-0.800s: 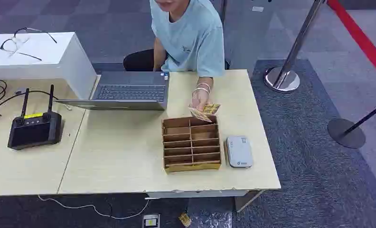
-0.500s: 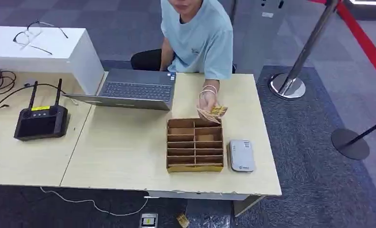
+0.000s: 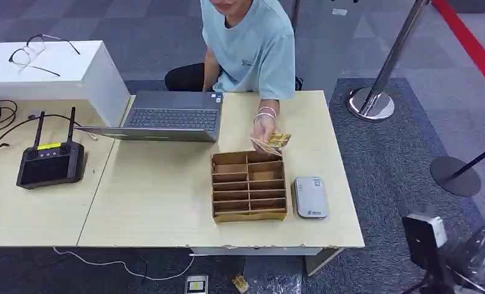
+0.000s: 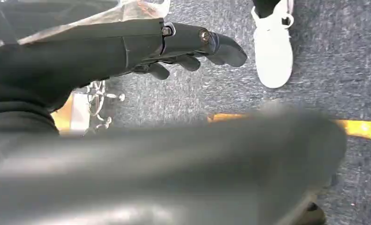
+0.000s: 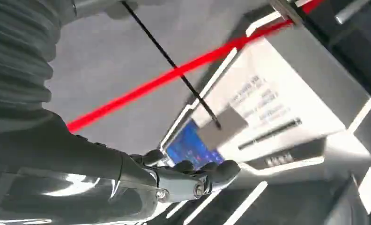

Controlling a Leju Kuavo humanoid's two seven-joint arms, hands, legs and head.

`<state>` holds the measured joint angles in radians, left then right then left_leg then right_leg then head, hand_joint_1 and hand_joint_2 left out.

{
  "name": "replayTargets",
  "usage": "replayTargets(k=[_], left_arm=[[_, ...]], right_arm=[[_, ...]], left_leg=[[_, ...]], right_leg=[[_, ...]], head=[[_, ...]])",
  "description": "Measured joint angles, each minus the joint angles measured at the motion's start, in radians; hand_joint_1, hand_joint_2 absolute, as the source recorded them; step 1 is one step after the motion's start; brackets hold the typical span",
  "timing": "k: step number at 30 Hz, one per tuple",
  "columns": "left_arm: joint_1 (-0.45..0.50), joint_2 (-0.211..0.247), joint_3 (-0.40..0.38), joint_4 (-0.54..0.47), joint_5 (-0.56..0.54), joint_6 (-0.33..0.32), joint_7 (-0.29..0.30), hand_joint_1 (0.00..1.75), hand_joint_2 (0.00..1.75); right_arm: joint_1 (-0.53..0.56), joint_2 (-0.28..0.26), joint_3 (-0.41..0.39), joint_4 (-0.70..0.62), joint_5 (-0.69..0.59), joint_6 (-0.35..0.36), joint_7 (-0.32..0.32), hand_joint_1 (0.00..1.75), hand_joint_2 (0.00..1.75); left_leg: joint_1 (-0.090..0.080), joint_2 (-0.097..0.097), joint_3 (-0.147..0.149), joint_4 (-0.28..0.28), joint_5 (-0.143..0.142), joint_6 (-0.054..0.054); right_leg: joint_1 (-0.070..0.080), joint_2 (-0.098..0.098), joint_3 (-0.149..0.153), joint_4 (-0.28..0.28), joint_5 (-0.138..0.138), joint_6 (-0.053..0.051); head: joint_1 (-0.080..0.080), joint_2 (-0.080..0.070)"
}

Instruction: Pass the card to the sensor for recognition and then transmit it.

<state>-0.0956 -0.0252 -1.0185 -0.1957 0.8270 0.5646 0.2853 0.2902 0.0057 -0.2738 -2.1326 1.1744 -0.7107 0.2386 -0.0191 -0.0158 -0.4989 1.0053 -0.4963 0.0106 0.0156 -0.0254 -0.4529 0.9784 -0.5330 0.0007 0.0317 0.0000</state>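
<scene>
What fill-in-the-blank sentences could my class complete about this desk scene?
1. The person's hand holds a fan of ____ above the box.
2. The grey reader lies on the table, to the ____ of the box in the head view.
3. The glasses rest on a ____ cabinet.
4. The laptop is ____.

Answers: cards; right; white; open

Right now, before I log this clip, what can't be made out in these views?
- Print on the cards in the person's hand: too small, head view.
- Slots of the cardboard organizer: its dividers hide whether cards lie inside.
- Markings on the grey sensor: too small.
- Left hand: a blurred dark part covers the lower left wrist view.
</scene>
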Motion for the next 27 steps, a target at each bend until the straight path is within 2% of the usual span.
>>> replayTargets(k=[3,5,12,17,27], left_arm=[[-0.002,0.000,0.000,0.000,0.004,0.002,-0.005,0.00,1.75],[-0.002,0.000,0.000,0.000,0.008,0.003,-0.004,0.00,1.75],[-0.006,0.000,-0.003,0.000,0.006,0.002,0.007,0.00,1.75],[-0.008,0.001,-0.014,0.000,0.003,0.001,0.013,0.00,1.75],[-0.011,0.005,-0.021,0.000,0.003,0.001,0.001,0.00,1.75]], right_arm=[[0.017,-0.057,0.041,-0.116,0.206,0.002,0.229,0.00,1.75],[0.034,-0.090,0.052,-0.161,0.221,0.003,0.303,0.00,1.75],[0.053,-0.150,0.071,-0.258,0.162,0.011,0.290,0.00,1.75],[0.077,-0.163,0.086,-0.283,0.064,0.012,0.206,0.00,1.75],[0.102,-0.231,0.188,-0.284,0.038,0.013,0.220,0.00,1.75]], left_leg=[[0.000,0.000,0.000,0.000,0.000,0.000],[-0.001,0.000,0.000,0.001,0.000,0.000],[-0.003,0.004,0.000,0.002,0.000,0.001],[-0.003,0.004,0.000,0.002,0.000,0.001],[-0.003,0.004,0.000,0.002,-0.001,0.002]], right_leg=[[-0.001,0.000,0.000,0.000,0.000,0.000],[-0.001,0.000,0.000,0.000,0.000,0.001],[-0.003,0.002,0.000,0.000,0.002,0.003],[-0.003,0.002,0.000,0.000,0.002,0.003],[-0.002,0.002,0.000,0.000,0.002,0.003]], head=[[0.000,0.000],[0.000,0.000],[0.000,0.000],[0.000,0.000],[0.000,0.000]])
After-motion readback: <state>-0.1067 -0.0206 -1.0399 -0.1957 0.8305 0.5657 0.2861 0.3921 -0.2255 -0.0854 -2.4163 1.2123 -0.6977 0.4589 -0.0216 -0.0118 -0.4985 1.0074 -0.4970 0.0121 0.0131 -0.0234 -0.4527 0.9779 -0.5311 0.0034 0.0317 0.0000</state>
